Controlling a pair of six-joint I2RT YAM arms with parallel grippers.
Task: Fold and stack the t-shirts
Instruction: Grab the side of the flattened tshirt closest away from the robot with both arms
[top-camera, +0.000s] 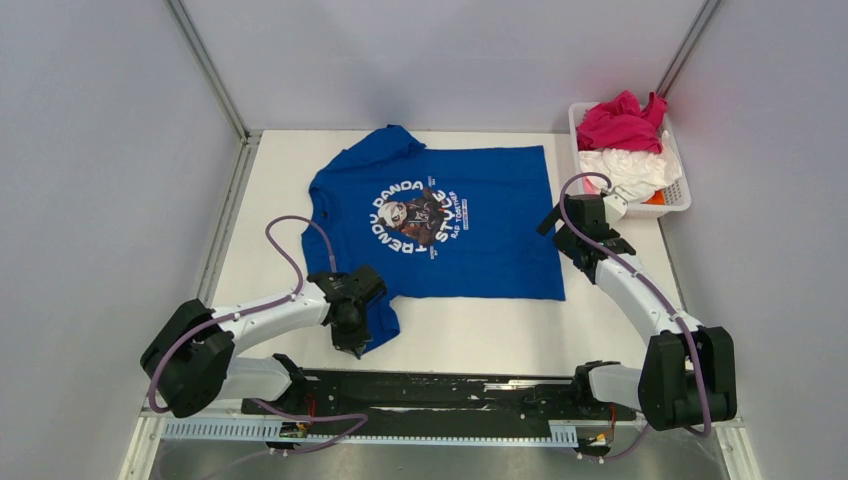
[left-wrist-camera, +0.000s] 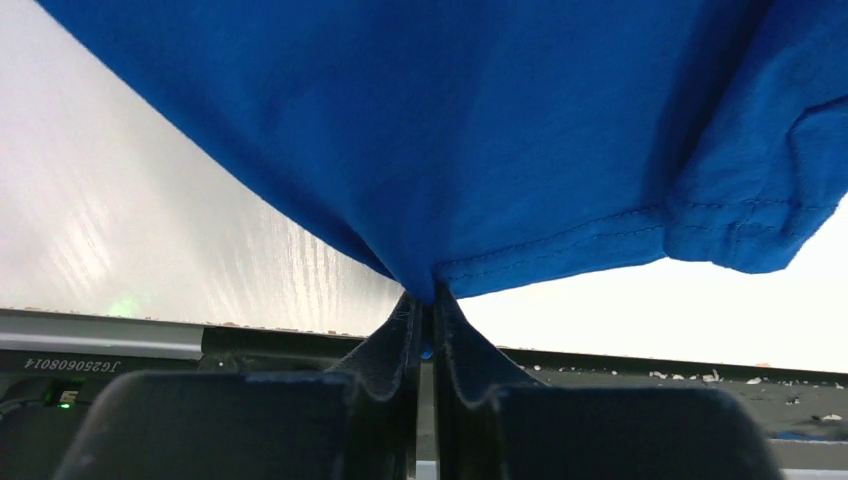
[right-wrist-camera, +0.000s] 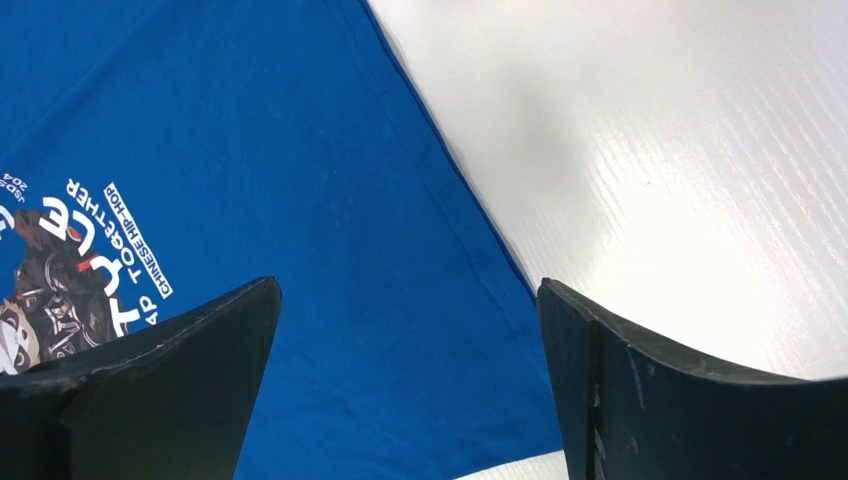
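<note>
The blue panda t-shirt (top-camera: 450, 230) lies flat on the tabletop (top-camera: 480, 330). The left pincer (left-wrist-camera: 425, 310) pinches its sleeve tight. The right pincer (right-wrist-camera: 408, 290) hangs spread wide over the bottom edge. It is soft and floppy, so grab edges.

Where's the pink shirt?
From above, the pink shirt sits crumpled in the basket at the far right, next to the white shirt.

The top camera looks down from high above the six-o'clock edge of the table (top-camera: 480, 335), taking in all of it. The left wrist camera sits low and very near the blue shirt (left-wrist-camera: 450, 130) (likely its seven-o'clock sleeve). The right wrist camera looks down closely at the shirt's three-o'clock edge. All three share the shirt.
</note>
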